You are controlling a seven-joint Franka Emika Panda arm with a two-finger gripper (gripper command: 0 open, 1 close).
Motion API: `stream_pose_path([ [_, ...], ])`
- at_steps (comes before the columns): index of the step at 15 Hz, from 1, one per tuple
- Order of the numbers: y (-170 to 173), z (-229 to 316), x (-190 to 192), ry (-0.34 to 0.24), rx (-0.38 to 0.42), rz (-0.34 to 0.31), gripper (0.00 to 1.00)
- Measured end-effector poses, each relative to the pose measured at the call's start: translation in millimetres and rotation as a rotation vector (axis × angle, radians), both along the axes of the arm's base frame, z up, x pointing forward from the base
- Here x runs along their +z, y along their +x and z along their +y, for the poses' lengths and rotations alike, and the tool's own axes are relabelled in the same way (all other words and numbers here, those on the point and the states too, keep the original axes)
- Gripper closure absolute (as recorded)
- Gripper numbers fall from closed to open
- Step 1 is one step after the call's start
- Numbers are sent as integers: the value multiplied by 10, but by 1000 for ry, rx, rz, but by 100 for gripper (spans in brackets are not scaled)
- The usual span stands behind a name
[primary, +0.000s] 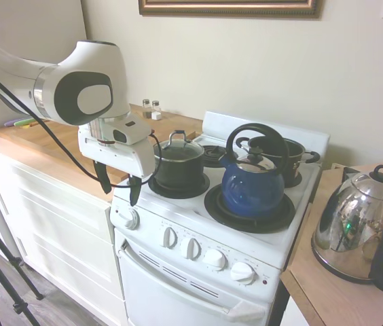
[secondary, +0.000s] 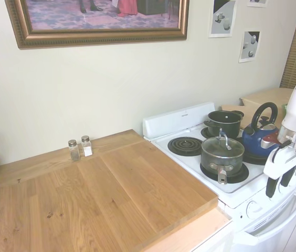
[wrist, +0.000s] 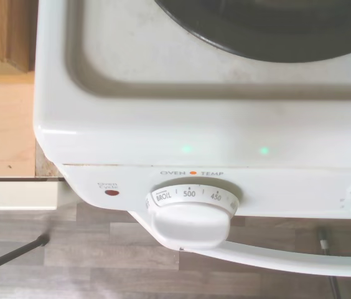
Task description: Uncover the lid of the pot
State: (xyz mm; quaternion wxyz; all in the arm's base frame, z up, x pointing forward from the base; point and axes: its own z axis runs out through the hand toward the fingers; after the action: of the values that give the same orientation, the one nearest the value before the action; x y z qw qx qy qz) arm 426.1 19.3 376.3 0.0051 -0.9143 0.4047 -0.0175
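The white stove (primary: 246,231) is the thing to go by here. On its front burner nearest the wooden counter (secondary: 111,194) sits the pot (primary: 178,168), a small dark saucepan, with the glass lid (primary: 178,147) resting flat on it, loop handle up. Only the second exterior view shows the pot's long straight handle, which points toward the wooden counter; in the first exterior view that handle is hidden behind the gripper (primary: 118,187).

The gripper hangs over the stove's front corner on the counter side, near the pot but not touching it. Its two dark fingers (primary: 102,178) point down with a clear gap between them, so the jaws stand open and hold nothing.

Beside the pot, on the other front burner, is a blue kettle (primary: 252,178); behind it, on a back burner, a black two-handled pot (primary: 283,153). The first exterior view alone shows a shiny electric kettle (primary: 354,227) on the counter past the stove's far side. The second exterior view shows more of the framed picture (secondary: 98,21) on the wall, and it shows the two small shakers (secondary: 80,149) more clearly.

The wrist view looks straight down on the stove's front corner, with the oven temperature knob (wrist: 191,212) marked BROIL, 500, 450 and part of a dark burner (wrist: 275,28).
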Motion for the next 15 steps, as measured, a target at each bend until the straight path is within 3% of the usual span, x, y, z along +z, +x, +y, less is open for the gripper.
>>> stream_pose_path([
  [5, 47, 28, 83, -18, -12, -15, 0],
  [8, 220, 86, 445, -37, -47, -43, 0],
  [11, 527, 81, 885, -31, -80, -64, 0],
  [15, 1148, 57, 1119, -18, -137, -44, 0],
])
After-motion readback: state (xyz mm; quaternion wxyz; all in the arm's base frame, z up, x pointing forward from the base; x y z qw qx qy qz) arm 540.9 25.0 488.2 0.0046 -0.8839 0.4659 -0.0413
